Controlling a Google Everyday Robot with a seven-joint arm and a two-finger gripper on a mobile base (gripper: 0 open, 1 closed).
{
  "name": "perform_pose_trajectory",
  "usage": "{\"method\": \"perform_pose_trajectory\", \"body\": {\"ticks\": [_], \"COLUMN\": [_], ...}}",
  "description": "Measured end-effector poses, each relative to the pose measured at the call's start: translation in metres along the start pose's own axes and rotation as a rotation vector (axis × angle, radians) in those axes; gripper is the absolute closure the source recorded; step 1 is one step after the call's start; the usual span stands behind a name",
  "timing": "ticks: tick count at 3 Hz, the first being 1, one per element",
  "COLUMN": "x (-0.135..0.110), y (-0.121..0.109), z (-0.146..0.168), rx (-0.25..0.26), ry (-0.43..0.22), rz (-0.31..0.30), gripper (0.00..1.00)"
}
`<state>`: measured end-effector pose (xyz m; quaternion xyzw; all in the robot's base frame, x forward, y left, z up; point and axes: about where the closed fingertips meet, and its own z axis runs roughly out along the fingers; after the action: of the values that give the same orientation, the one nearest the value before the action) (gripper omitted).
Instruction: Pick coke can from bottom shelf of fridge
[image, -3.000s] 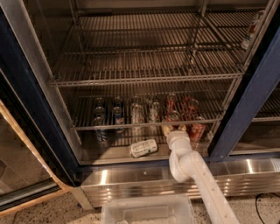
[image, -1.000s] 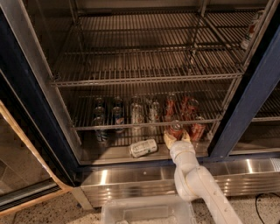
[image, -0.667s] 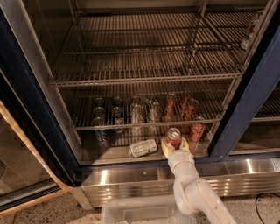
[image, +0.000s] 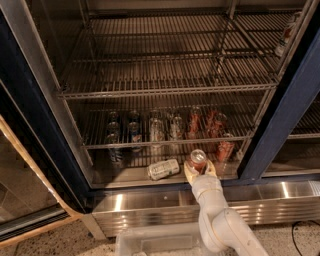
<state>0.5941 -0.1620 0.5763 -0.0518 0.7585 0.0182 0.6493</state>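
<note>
a: where is the gripper (image: 199, 169)?
b: at the front edge of the bottom shelf (image: 125, 176) of the fridge (image: 292, 115), closed tight around the coke can (image: 198, 159).
a: and the can?
b: upright in that grip, just right of a white can (image: 164, 169) lying on its side.

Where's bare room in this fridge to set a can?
The upper wire rack is bare except for a can at its right end. The bottom shelf is free left of the tipped white can. Crowded: the can row behind, and right, where the gripper grips the coke can.
</note>
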Motion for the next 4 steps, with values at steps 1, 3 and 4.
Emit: {"method": "perform_pose_trajectory", "body": {"ticks": [1,3,4], "x": [-0.006,-0.038,-0.053], "y": [0.003,0.005,-0.002], "z": [-0.026,-0.066,-0.079], "rx": [-0.003,-0.036,-0.09], "ry": [0.005,-0.042,-0.06], "rz": [-0.043,-0.073,-0.032], "gripper": [1.0,1.0,1.0]}}
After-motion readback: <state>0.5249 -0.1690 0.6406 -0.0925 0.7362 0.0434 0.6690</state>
